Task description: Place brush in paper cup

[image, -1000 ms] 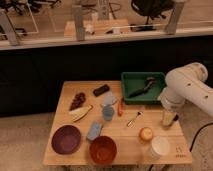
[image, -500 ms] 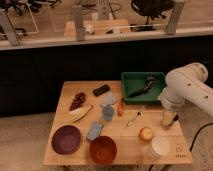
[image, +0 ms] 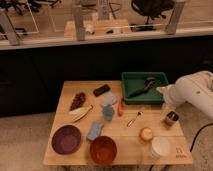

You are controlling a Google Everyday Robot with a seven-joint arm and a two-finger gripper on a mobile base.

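Wooden tabletop (image: 126, 134) ahead: your brush (image: 141, 87) lies in the green tray (image: 124, 90), well apart from the paper cup (image: 160, 146). It is likely light and stiff; take its slim handle. Your claw (image: 169, 106) hangs beside the tray, spread wide, empty.

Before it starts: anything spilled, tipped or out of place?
Nothing stands out. The brush lies in the green tray, the paper cup stands upright, and the gripper hangs open by the metal cup.

Arm (image: 195, 92) enters from right; hand (image: 169, 106) points down, jaws apart.
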